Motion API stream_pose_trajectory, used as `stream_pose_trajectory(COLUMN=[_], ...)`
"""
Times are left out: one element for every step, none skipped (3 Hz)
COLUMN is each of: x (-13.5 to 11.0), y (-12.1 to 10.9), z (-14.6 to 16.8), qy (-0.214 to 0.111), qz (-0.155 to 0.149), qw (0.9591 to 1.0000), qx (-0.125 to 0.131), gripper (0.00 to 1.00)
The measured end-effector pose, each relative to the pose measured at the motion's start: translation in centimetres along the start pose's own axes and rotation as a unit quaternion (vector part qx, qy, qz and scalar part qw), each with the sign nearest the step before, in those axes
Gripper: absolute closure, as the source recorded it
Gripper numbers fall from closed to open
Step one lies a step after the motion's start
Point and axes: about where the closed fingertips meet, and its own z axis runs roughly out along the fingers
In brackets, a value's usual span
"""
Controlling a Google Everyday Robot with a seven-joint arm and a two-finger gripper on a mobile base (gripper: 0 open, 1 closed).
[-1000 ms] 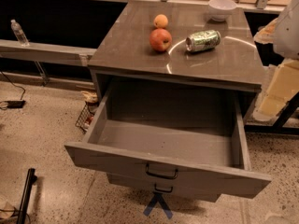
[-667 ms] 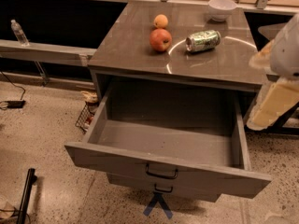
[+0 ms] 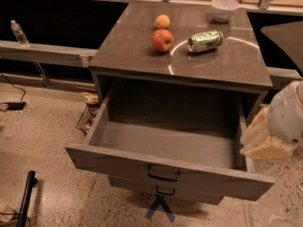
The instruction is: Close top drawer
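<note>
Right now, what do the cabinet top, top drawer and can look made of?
Cabinet top: glossy grey-brown, likely laminate or lacquered wood; it mirrors a light arc. Top drawer: matte grey panels, painted wood or metal, unclear; its black handle looks like metal. Can: shiny printed metal, probably aluminium. Gripper, by the drawer's right side: pale, plastic-looking casing.

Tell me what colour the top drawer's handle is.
Black handle on the grey top drawer, camera view. The gripper is beside its right wall.
</note>
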Motion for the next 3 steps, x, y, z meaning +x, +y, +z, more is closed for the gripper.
stream_pose_trajectory(x=[0.3, 0.9, 1.0], y=[2.5, 5.5, 5.5], z=[3.4, 10.3, 10.6], qy=[-0.037, -0.051, -0.051], qz=[-0.008, -0.026, -0.025], qw=[0.9991, 0.9981, 0.9982], qx=[-0.019, -0.023, -0.02], gripper=[0.87, 1.0, 1.0])
